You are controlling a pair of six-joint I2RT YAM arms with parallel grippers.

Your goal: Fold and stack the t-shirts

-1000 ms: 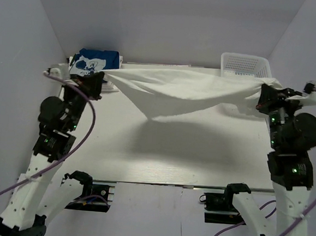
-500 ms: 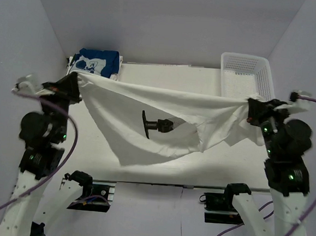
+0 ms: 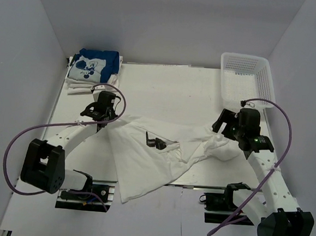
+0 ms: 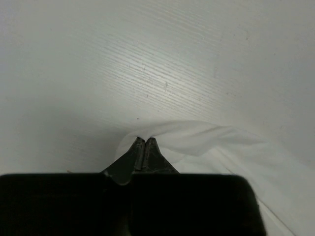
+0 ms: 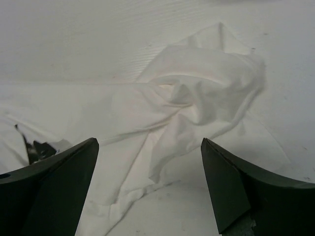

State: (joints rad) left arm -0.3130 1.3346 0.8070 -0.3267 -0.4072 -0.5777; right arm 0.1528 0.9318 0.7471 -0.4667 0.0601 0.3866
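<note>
A white t-shirt (image 3: pixel 160 156) lies rumpled across the front of the table (image 3: pixel 171 91), and its lower part hangs over the near edge. A black mark (image 3: pixel 156 141) shows on it. My left gripper (image 3: pixel 107 122) is down at the shirt's left corner, and in the left wrist view this gripper (image 4: pixel 143 140) is shut with the white cloth (image 4: pixel 206 142) pinched at its tips. My right gripper (image 3: pixel 221 127) hovers open over the bunched right end of the shirt (image 5: pixel 197 98), with nothing between its fingers (image 5: pixel 74 172). A folded blue t-shirt (image 3: pixel 94 64) tops a white stack at the back left.
A white mesh basket (image 3: pixel 246 76) stands at the back right corner. White walls close in the table on three sides. Purple cables (image 3: pixel 19 140) loop beside both arms.
Both arms came down and inward, bringing the shirt from stretched in the air onto the table. The right gripper opened and let go of its end. The left one kept its hold.
</note>
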